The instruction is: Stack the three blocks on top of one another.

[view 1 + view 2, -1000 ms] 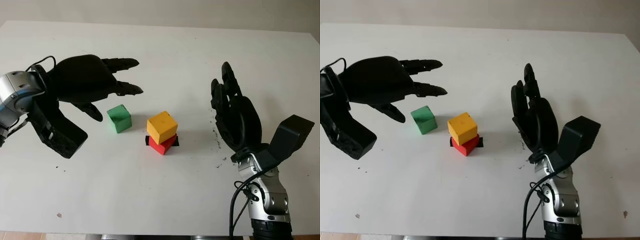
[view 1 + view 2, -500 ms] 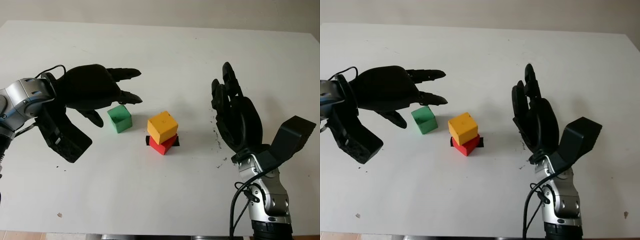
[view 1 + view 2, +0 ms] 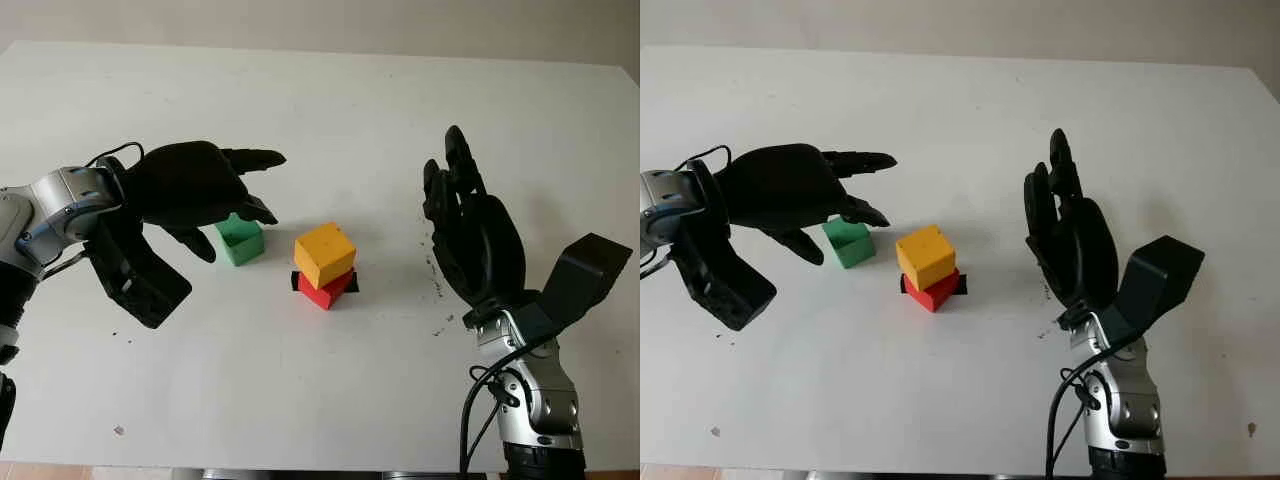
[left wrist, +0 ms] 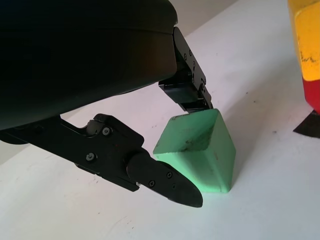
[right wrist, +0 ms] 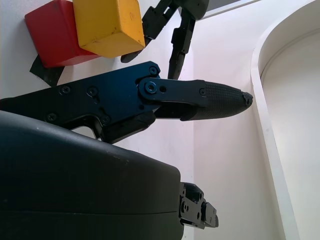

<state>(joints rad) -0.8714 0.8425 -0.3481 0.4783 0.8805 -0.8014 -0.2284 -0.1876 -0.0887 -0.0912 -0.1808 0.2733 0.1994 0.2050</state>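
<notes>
Green block (image 3: 240, 241) upright on white table (image 3: 330, 110), left of yellow block (image 3: 324, 254) stacked skewed on red block (image 3: 325, 289). Left hand (image 3: 195, 185) over green block, fingers straddling it, not closed. Right hand (image 3: 472, 236) open, standing well right of the stack.

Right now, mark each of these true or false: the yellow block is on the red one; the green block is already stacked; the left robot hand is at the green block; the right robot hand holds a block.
1. The yellow block sits on the red block. True.
2. The green block is already on the stack. False: it stands on the table, apart from the stack.
3. The left robot hand is over the green block, fingers around it. True.
4. The right robot hand holds a block. False: it is open, on the stack's other side.
</notes>
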